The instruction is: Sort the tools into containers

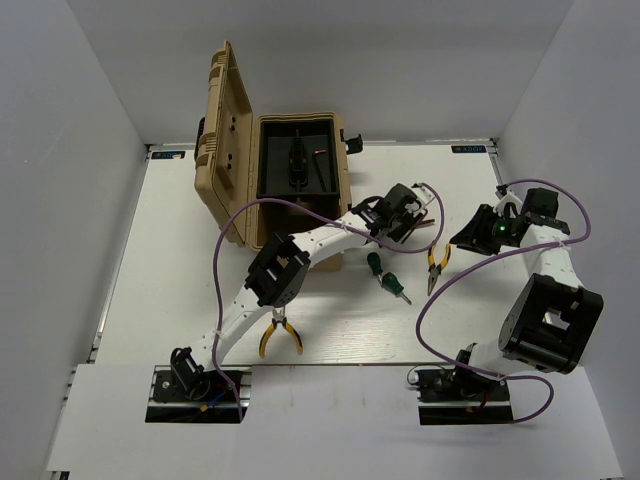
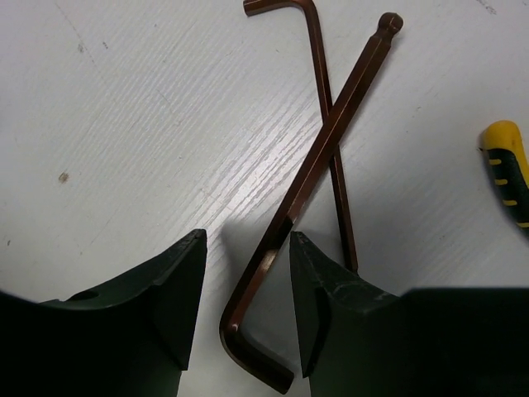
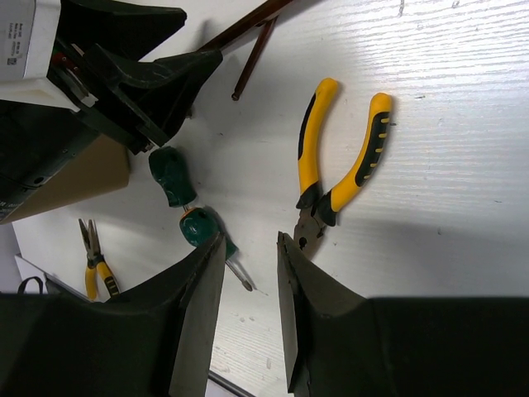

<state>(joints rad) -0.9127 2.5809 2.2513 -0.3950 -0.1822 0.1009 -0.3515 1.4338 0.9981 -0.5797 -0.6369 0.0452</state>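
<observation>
Two thin brown hex keys lie crossed on the white table. In the left wrist view the longer hex key runs between the fingers of my left gripper, its bend low between them; the jaws are open and straddle it. The other hex key lies under it. My right gripper is open over bare table, to the right of yellow-handled pliers, with a green-handled screwdriver beyond them. A second green screwdriver lies beside the first. The tan toolbox stands open at the back, its black tray showing.
A second pair of yellow pliers lies near the front, under the left arm's elbow. The toolbox lid stands upright on the left. Purple cables loop over both arms. The two grippers sit close together, right of centre.
</observation>
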